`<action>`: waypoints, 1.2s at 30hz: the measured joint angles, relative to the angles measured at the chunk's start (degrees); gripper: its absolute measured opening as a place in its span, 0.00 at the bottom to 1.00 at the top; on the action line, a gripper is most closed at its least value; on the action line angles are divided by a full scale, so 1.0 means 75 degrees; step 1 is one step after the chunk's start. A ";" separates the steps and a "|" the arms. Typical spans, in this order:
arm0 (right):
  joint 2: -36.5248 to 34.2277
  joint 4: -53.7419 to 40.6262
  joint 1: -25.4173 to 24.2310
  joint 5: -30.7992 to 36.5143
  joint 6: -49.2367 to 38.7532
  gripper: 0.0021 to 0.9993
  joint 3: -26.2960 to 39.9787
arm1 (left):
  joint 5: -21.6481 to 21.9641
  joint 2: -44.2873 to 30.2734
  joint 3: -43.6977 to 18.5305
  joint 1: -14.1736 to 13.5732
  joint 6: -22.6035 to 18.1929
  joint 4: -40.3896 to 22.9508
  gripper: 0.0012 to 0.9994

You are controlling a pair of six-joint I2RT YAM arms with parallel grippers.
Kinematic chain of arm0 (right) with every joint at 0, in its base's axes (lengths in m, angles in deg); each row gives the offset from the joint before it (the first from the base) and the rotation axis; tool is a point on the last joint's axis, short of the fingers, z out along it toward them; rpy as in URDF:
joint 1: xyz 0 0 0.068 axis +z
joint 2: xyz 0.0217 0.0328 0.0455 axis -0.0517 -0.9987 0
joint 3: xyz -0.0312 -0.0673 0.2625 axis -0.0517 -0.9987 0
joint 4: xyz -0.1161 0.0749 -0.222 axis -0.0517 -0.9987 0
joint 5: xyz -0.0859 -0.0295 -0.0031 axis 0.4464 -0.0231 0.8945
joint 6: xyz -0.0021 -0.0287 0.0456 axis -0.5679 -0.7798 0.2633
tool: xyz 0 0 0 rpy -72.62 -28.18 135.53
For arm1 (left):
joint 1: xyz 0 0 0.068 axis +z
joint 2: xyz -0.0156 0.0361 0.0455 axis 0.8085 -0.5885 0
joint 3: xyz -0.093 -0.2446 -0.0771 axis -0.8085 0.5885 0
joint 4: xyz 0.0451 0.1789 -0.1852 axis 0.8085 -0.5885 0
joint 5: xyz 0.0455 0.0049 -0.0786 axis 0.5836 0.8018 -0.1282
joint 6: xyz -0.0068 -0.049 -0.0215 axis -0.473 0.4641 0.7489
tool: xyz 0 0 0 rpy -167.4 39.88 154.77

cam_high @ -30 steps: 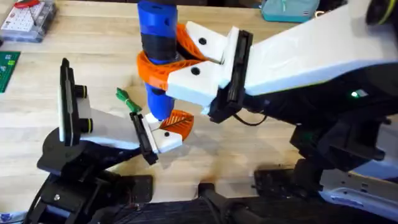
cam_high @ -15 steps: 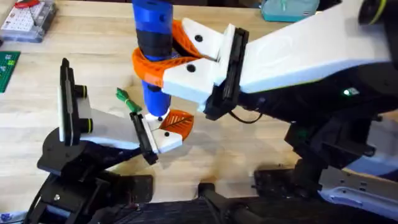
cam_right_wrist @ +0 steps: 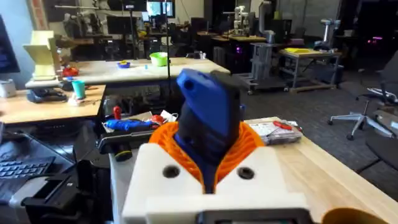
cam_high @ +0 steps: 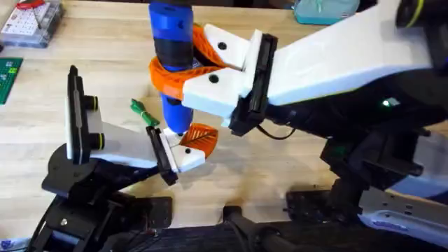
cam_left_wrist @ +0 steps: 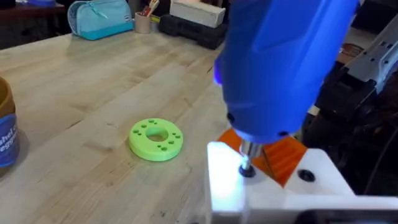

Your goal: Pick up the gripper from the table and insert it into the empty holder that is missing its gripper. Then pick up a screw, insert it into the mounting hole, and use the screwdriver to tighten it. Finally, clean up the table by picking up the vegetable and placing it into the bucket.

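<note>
My right gripper, white with an orange claw, is shut on the blue screwdriver and holds it upright. The thin metal bit presses down on the white block at the end of the holder, my left arm's white angled link with a black plate. The small orange gripper sits joined to that block. On the table, just beyond the holder, lies the dark green vegetable. The bucket, with its blue label, stands at the edge of the left wrist view.
A flat bright green disc with holes lies on the planks near the block. A clear parts box and a green board are at the far left, and a teal pouch sits at the back right.
The right arm and the screwdriver have shifted slightly to the left. The bit stays on the white block. The holder and the vegetable have not moved.
</note>
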 joint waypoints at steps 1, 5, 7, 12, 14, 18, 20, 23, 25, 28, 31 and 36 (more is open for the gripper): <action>0.0000 -0.0001 -0.0002 0.0000 0.0008 0.04 0.0000 | 0.0000 0.0000 0.0000 0.0000 0.0000 0.0000 0.01; 0.0000 -0.0006 0.0000 0.0000 0.0027 0.04 0.0000 | 0.0000 0.0000 0.0000 0.0000 0.0000 0.0000 0.01; 0.0000 -0.0025 0.0000 0.0000 0.0027 0.04 0.0002 | 0.0000 0.0000 0.0000 0.0000 0.0000 0.0000 0.01; 0.0000 -0.0064 0.0000 0.0002 0.0027 0.04 0.0003 | 0.0000 0.0000 0.0000 0.0000 0.0000 0.0000 0.01; 0.0000 -0.0175 -0.0003 0.0005 0.0029 0.04 0.0016 | 0.0000 0.0000 0.0000 0.0000 0.0002 -0.0003 0.01; 0.0003 -0.0322 -0.0003 0.0026 0.0030 0.04 0.0075 | -0.0006 0.0000 0.0000 0.0000 0.0024 -0.0010 0.01; 0.0003 -0.0322 -0.0003 0.0026 0.0030 0.04 0.0076 | -0.0006 0.0000 0.0000 0.0000 0.0025 -0.0012 0.01; 0.0002 -0.0334 -0.0003 0.0026 0.0030 0.04 0.0076 | -0.0006 0.0000 0.0000 0.0000 0.0026 -0.0009 0.01; 0.0002 -0.0339 -0.0003 0.0025 0.0030 0.04 0.0076 | -0.0007 0.0000 0.0000 0.0000 0.0025 -0.0009 0.01; 0.0003 -0.0343 -0.0001 0.0017 0.0030 0.04 0.0076 | -0.0039 0.0000 0.0000 -0.0003 0.0025 -0.0015 0.01; 0.0001 -0.0351 -0.0001 0.0023 0.0032 0.04 0.0076 | -0.0028 0.0000 0.0000 -0.0003 0.0025 -0.0012 0.01; 0.0002 -0.0326 0.0000 0.0011 0.0030 0.04 0.0076 | -0.0042 0.0000 0.0000 -0.0003 0.0021 -0.0013 0.01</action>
